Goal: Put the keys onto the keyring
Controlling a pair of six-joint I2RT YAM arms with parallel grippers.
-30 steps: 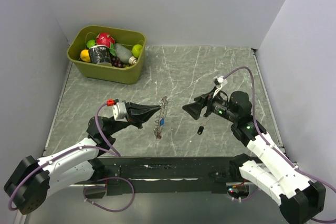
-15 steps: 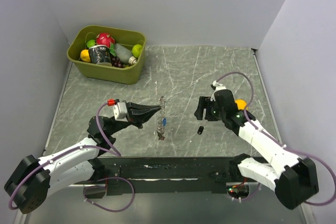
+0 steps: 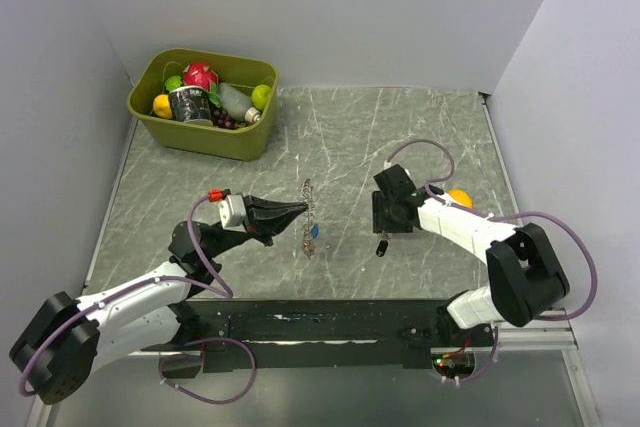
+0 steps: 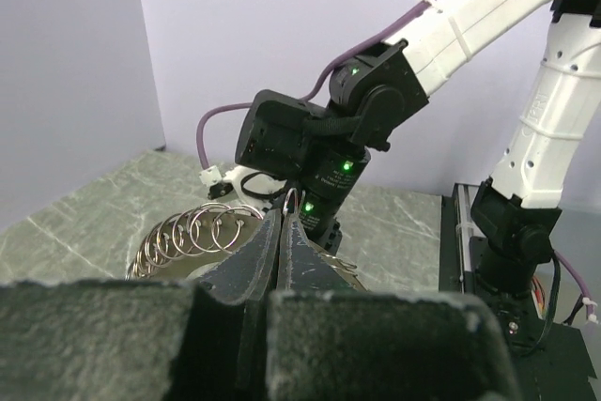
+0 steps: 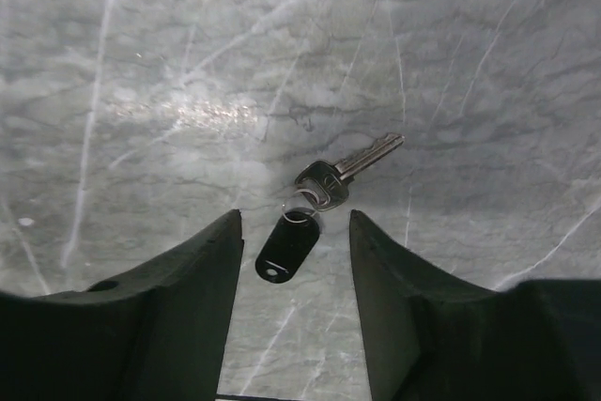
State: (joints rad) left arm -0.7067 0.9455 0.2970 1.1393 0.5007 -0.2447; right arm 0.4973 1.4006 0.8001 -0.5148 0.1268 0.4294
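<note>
My left gripper (image 3: 301, 210) is shut on the keyring (image 3: 309, 195), a chain of linked metal rings that hangs from its tip above the table. A blue-headed key (image 3: 315, 231) hangs on it. In the left wrist view the rings (image 4: 195, 232) fan out left of the closed fingertips (image 4: 271, 232). My right gripper (image 3: 385, 223) points down, open, just above a metal key (image 5: 349, 166) with a black tag (image 5: 290, 243). The tag lies on the table between the open fingers (image 5: 211, 260). That key also shows in the top view (image 3: 381, 247). Other keys are not visible.
A green bin (image 3: 244, 143) of fruit and bottles stands at the back left. A small orange object (image 3: 459, 197) lies beside the right forearm. Grey walls close in the marble table (image 3: 350, 127) on three sides.
My right arm has swung from pointing left to pointing straight down over the black-tagged key. The left gripper and the keyring have barely shifted.
</note>
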